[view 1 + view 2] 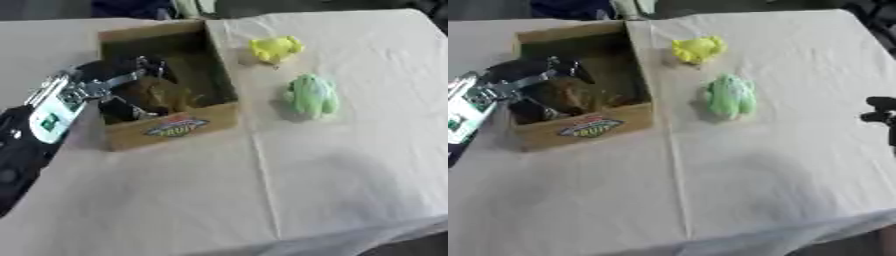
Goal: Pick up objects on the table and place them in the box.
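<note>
Toys were the matter in hand: a yellow toy (276, 48) and a green toy (311, 95) were seen lying on the cloth-covered worktop (350, 165) in the upper right of the frame, the yellow one nearer the far edge and the green one just below it, both apart from each other and beside the cardboard box (175, 127). The box was set in the upper left, its open top turned up so that things could be dropped in from above. The left hand (131, 85) was reached over the box's left wall and down into it, where a brown thing (162, 95) was lying; whether the fingers were curled round that thing or already parted from it could not be told. Only a dark tip of the right hand (881, 115) was shown at the right edge of the right eye view, and its fingers could not be made out. Two toys were judged yet to be boxed.
</note>
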Motion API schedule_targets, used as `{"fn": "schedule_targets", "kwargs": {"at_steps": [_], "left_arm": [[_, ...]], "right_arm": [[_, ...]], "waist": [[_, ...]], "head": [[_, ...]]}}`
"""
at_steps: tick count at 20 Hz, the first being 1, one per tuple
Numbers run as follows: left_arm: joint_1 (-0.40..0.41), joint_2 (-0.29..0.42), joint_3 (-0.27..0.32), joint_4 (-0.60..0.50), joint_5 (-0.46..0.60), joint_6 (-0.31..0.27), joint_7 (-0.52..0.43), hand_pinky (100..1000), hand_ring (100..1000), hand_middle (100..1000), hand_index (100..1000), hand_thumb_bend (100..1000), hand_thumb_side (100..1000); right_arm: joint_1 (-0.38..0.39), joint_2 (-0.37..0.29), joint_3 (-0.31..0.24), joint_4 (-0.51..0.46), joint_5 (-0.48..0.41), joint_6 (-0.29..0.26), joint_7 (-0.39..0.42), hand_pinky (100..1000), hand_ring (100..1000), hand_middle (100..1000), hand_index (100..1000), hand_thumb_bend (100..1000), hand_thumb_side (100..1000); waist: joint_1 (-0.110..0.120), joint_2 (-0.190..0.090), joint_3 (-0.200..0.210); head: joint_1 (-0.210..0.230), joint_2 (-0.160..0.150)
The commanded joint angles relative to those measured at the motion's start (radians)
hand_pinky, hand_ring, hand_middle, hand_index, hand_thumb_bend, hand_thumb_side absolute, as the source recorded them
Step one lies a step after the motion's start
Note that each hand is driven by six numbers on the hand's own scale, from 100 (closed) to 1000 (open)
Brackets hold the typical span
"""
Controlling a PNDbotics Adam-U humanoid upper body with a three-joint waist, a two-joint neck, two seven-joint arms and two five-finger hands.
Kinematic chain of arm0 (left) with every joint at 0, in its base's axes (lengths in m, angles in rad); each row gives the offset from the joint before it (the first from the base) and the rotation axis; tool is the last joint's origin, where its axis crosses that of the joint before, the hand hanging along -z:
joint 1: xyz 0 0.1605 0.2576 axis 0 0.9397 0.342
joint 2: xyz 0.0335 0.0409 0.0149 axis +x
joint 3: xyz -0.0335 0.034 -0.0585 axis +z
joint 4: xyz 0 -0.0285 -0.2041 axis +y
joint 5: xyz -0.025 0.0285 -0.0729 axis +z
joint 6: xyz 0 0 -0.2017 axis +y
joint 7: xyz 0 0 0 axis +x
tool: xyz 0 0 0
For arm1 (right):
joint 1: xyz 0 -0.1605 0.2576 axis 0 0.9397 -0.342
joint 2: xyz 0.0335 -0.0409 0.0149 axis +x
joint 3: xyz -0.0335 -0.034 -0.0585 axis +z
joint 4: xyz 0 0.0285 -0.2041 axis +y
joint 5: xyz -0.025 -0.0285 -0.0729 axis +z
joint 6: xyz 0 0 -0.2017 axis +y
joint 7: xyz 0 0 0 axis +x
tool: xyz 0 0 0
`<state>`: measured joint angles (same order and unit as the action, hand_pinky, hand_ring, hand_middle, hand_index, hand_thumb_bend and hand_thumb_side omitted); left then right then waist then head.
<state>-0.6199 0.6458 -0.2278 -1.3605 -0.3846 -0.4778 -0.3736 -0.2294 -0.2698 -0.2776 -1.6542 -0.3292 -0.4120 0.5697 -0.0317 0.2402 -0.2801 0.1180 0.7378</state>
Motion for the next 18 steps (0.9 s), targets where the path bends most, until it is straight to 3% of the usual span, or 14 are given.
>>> {"fn": "schedule_targets", "kwargs": {"at_steps": [1, 5, 8, 12, 18], "left_arm": [[0.02, 0.054, 0.068, -0.106, 0.17, 0.073, 0.016, 745, 766, 708, 823, 100, 190], [0.091, 0.075, 0.143, -0.246, 0.399, 0.176, 0.084, 734, 756, 691, 819, 100, 174], [0.168, 0.079, 0.204, -0.363, 0.529, 0.235, 0.152, 725, 744, 677, 816, 100, 200], [0.274, 0.061, 0.262, -0.496, 0.601, 0.288, 0.223, 717, 736, 666, 813, 100, 223], [0.401, -0.002, 0.315, -0.607, 0.613, 0.339, 0.294, 709, 722, 649, 808, 100, 246]], "right_arm": [[-0.02, -0.081, -0.009, 0.013, -0.018, -0.028, -0.01, 701, 800, 629, 713, 100, 168], [-0.057, -0.192, 0.024, 0.087, -0.029, -0.122, 0.007, 698, 796, 632, 716, 100, 100], [-0.096, -0.269, 0.054, 0.159, -0.039, -0.202, 0.023, 696, 794, 634, 718, 100, 100], [-0.149, -0.348, 0.095, 0.252, -0.038, -0.296, 0.05, 694, 793, 639, 725, 100, 100], [-0.238, -0.429, 0.172, 0.385, -0.007, -0.44, 0.106, 692, 797, 664, 749, 100, 100]], "waist": [[-0.004, -0.021, 0.011], [-0.015, -0.028, 0.044], [-0.023, -0.032, 0.076], [-0.028, -0.033, 0.12], [-0.034, -0.032, 0.178]], "head": [[-0.017, 0.0], [-0.036, 0.002], [-0.053, 0.002], [-0.077, 0.002], [-0.112, 0.002]]}}
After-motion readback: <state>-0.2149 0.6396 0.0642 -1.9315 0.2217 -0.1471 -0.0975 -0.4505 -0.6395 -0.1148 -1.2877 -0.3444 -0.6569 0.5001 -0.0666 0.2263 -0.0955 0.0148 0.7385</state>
